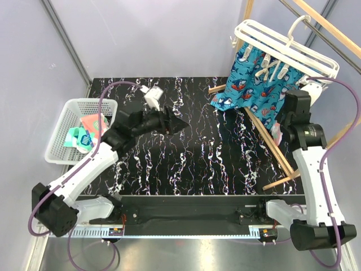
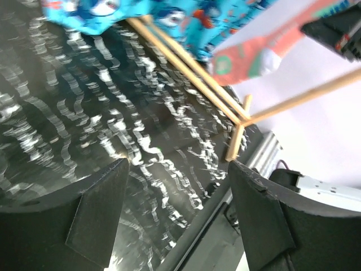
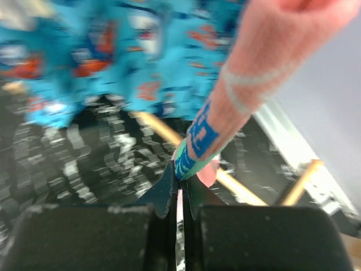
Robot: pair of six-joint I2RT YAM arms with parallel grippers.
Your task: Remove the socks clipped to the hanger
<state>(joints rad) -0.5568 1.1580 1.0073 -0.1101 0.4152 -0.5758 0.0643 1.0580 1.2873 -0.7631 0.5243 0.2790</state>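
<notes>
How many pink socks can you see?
2. One pink sock lies in the basket on the left; the other hangs near the hanger, its toe pinched by the right gripper. More may be hidden.

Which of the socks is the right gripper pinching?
The salmon-pink sock, clamped at its teal toe by the right gripper; the blue shark-print shorts hang untouched on the hanger.

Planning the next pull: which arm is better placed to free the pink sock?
Right: the right gripper is shut on the toe of the pink sock by the hanger; the left gripper is open, mid-table.
</notes>
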